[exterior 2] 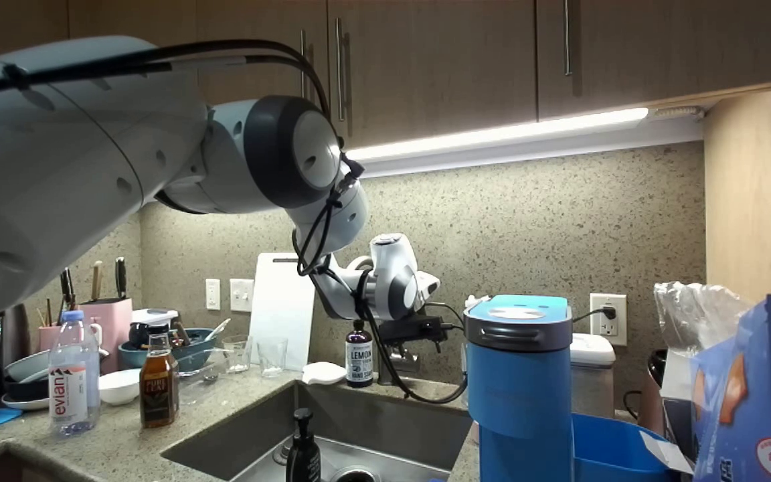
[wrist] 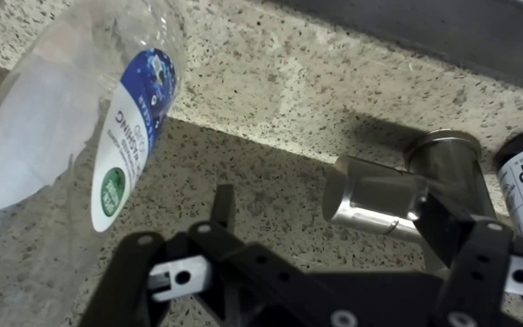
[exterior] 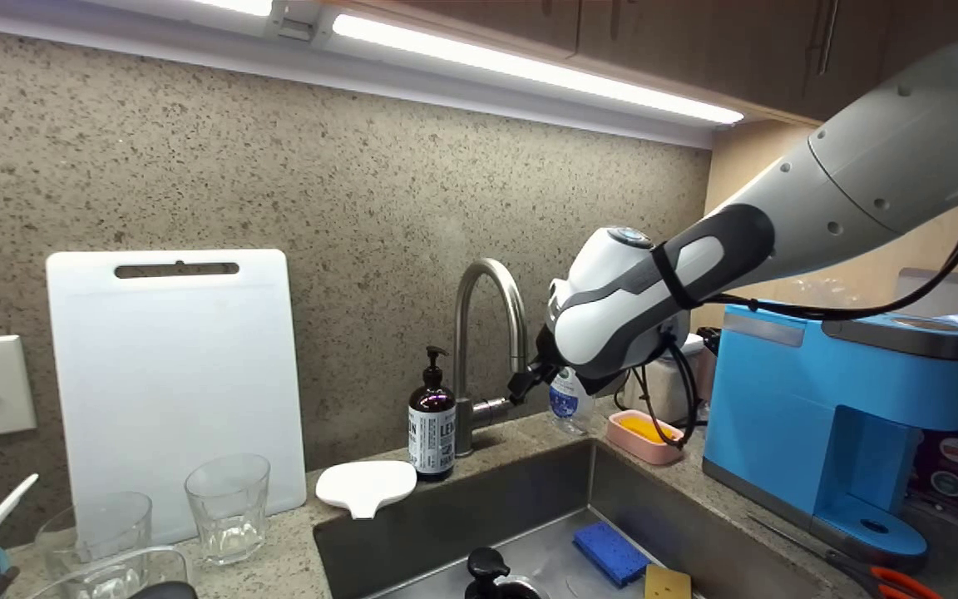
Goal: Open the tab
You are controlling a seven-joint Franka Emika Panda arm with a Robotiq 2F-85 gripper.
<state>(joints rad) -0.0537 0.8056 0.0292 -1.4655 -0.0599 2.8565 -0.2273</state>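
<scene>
My claw [wrist: 332,200] spread wide, gripping nothing; faucet [wrist: 379,200] just ahead, partly hidden behind it.
Flanking the claw I read: clear bottle [wrist: 125,150], "WASHING"; dark bottle [exterior 2: 359,358], "LEMON HAND SOAP".

A white cutting board [exterior: 175,366] leans against the speckled backsplash [exterior: 362,183]; a clear glass [exterior: 229,507] stands upright in front of it. A dark pump-top soap bottle [exterior: 432,433] is positioned behind the sink [exterior: 496,507], beside a white paddle-shaped item [exterior: 367,482]. The sink contains 2 sponges [exterior: 610,553]: 1 blue, 1 yellow. A pink container [exterior: 637,448] sits near the blue coffee machine [exterior: 770,391]. In an exterior view, a water bottle [exterior 2: 71,381] and an amber bottle [exterior 2: 159,388] stand upright on the counter [exterior 2: 121,435].
</scene>
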